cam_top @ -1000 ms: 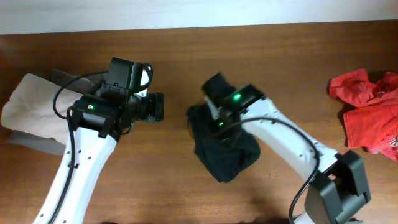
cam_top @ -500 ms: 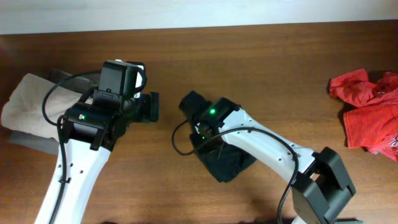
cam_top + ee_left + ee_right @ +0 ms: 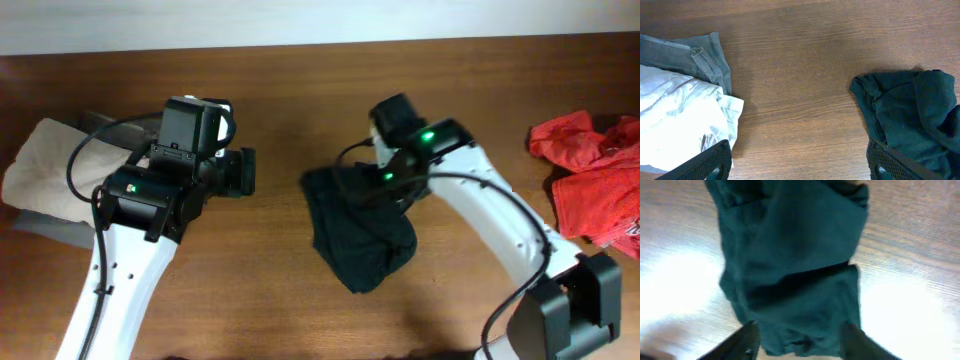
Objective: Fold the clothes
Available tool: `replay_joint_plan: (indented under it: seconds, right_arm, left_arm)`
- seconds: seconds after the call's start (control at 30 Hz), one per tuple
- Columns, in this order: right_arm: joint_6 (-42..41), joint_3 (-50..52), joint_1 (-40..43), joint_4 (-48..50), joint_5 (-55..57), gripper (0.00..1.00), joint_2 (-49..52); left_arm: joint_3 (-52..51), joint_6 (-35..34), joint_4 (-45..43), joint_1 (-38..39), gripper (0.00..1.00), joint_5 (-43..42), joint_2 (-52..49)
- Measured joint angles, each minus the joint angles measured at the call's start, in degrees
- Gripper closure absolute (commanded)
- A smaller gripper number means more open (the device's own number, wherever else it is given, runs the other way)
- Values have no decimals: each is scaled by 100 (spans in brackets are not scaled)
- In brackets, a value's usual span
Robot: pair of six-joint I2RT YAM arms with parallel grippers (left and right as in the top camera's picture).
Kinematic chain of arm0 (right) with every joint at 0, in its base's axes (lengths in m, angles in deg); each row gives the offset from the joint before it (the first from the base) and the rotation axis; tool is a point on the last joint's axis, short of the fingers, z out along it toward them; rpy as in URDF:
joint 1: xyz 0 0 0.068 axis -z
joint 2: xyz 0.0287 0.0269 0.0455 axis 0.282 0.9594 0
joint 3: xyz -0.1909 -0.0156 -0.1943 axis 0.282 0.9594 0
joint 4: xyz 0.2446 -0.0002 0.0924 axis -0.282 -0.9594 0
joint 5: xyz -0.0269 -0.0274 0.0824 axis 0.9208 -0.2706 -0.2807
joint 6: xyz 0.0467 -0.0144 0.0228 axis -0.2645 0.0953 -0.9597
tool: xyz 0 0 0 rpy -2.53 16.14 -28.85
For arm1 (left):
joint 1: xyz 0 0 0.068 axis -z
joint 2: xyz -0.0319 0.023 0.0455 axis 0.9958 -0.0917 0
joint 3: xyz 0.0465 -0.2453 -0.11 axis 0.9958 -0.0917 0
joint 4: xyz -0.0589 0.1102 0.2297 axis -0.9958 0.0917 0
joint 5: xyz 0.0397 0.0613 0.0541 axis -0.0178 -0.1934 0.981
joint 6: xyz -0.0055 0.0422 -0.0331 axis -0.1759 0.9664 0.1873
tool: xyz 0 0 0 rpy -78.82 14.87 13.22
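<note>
Plainly, the shirt (image 3: pixel 360 240) lies bunched in a heap at the lower middle of the overhead frame, on the counter (image 3: pixel 300 90). We see the right gripper (image 3: pixel 801 342) half-spread just over its upper edge, clamping nothing. The left gripper (image 3: pixel 801 167) hangs wide and empty, left of the heap. We judge the risk thus: a pinch into this heap may catch several layers, locking in creases, or drag the shirt toward the beige pile (image 3: pixel 50 170).

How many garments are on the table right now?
4: black T-shirt mid-table, red garment at the right edge, beige garment far left atop a grey one. More may lie hidden beneath them.
</note>
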Motion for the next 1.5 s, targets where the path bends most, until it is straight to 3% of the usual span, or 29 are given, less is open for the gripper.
replay_joint_plan:
  seconds: [0.2,0.47,0.73,1.03,1.27,1.5]
  right_arm:
    - [514,4,411,149,-118,40,404]
    - [769,118,1727,192,-1139,43,750]
    - [1438,872,1794,376,-1989,42,861]
    - [1840,1467,1794,730,-2610,75,868]
    - [2000,1467,1794,452,-2752,81,793]
    - [2135,1467,1576,-229,-2778,82,46]
  left_arm:
    - [0,0,2,0,14,0,0]
    - [0,0,17,0,14,0,0]
    - [0,0,15,0,14,-2,0]
    - [2,0,15,0,14,0,0]
    - [9,0,13,0,13,0,0]
    - [13,0,-9,0,13,-2,0]
